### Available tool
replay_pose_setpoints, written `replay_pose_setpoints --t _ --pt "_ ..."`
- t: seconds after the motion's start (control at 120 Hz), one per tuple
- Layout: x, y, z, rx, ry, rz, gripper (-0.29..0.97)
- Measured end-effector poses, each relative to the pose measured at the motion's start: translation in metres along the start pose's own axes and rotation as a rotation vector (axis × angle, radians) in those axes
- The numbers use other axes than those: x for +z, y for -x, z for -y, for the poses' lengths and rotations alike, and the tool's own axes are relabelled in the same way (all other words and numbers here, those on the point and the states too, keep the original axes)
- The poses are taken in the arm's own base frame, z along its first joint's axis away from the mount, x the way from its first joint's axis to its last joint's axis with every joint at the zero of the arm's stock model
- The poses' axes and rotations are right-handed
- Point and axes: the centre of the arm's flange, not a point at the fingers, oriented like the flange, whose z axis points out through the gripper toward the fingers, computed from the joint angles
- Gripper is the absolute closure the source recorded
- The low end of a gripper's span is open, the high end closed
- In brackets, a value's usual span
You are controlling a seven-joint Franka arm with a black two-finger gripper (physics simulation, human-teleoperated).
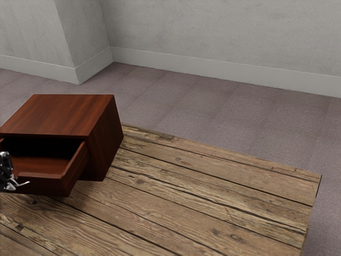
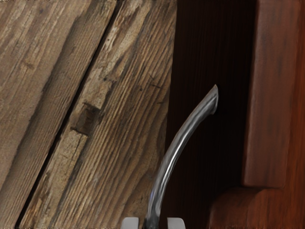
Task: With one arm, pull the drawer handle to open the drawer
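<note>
pulling looks half done: the drawer (image 1: 50, 170) stands partly out, gripper (image 1: 5, 173) at its handle (image 2: 181, 143); whether the claw clamps it i cannot tell; next, a straight pull outward

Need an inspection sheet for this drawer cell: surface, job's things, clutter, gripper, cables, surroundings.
Surface: weathered wooden plank table, with knots and dark seams between the planks.
Job's things: dark red-brown wooden cabinet stands on the table toward the exterior view's left; its drawer is pulled partly out; curved silver metal handle stands off the drawer front.
Clutter: nothing seen.
Grippers: black two-finger gripper at the handle, by the exterior view's left edge; open or shut cannot be told.
Cables: nothing seen.
Surroundings: grey carpet floor, pale wall, white skirting board.
</note>
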Motion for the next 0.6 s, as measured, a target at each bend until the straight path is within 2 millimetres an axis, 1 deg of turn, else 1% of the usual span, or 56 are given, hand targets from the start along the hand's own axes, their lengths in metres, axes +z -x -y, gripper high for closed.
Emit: replay_pose_setpoints --t 0.175,0.267,0.308,0.35,0.4,0.475,0.542,0.6 --pt "-0.012 0.002 0.003 0.007 0.022 -0.002 0.71" --pt "-0.018 0.007 0.003 0.022 0.032 -0.01 0.69" --pt "-0.019 0.009 0.004 0.027 0.032 -0.014 0.66" --pt "-0.023 0.011 0.001 0.034 0.038 -0.019 0.6" --pt "-0.033 0.011 -0.01 0.04 0.051 -0.025 0.49" --pt "-0.048 0.012 -0.037 0.047 0.053 -0.035 0.34" --pt "-0.057 0.014 -0.059 0.055 0.035 -0.042 0.25" --pt "-0.063 0.015 -0.073 0.06 0.019 -0.047 0.19"
